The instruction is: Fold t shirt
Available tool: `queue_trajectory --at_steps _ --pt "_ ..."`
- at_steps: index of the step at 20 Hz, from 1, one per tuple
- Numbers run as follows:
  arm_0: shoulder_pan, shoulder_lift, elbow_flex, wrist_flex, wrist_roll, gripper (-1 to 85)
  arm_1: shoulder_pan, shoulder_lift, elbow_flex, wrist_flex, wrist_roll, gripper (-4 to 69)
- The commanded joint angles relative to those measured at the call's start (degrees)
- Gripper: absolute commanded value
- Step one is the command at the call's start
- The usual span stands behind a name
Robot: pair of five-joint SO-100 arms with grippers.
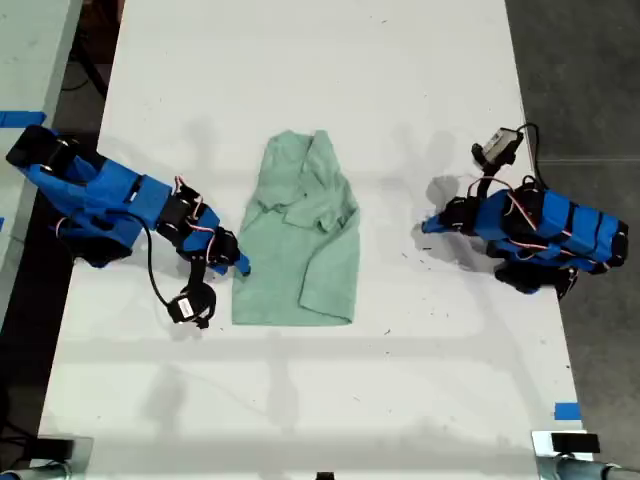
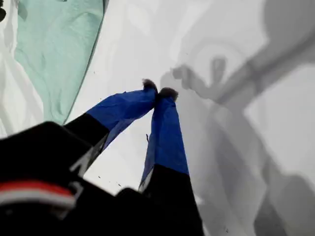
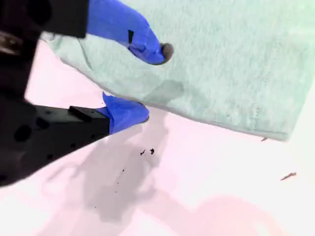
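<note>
My first gripper has its fingers together, tips touching, holding nothing, over bare counter. The shirt lies off to one side of them, well apart, its edge running past the fingers without reaching them. In the exterior view this is the arm at the right, its gripper pointing toward the shirt with a strip of open counter between.

My second gripper has its fingers apart. One fingertip sits over the shirt just inside its edge; the other sits over counter just outside that edge, so the hem runs between them. I cannot tell whether either tip touches the cloth. In the exterior view this gripper is at the shirt's left side, near its lower corner.

The shirt lies mid-counter, partly folded, creased. Open counter surrounds it on all sides, widest above and below in the exterior view.
</note>
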Motion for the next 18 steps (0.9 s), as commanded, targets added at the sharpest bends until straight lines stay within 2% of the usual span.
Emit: queue_trajectory --at_steps 1,4,8,9,11,13,18 --pt "0.53 -0.70 -0.35 -1.85 -2.90 14.5 -0.26 0.44 3.25 -0.18 0.53 1.9" --pt "0.53 -4.39 0.35 -5.89 -5.19 14.8 -0.35 0.44 3.25 -0.18 0.62 1.9" --pt "0.00 -9.40 0.70 -6.77 -8.17 14.8 -0.35 0.44 3.25 -0.18 0.53 1.9" --pt "-0.09 -10.72 0.44 -7.03 -8.53 12.6 -0.35 0.44 3.25 -0.18 0.53 1.9" --pt "-0.70 -12.92 -0.44 -7.73 -8.44 -0.3 -0.35 0.44 3.25 -0.18 0.53 1.9" --pt "-1.05 -13.36 -0.79 -7.65 -8.00 -0.3 -0.44 0.44 3.25 -0.18 0.53 1.9" --pt "-1.58 -5.89 -1.76 2.37 -9.32 -0.3 -0.44 0.44 3.25 -0.18 0.53 1.9"
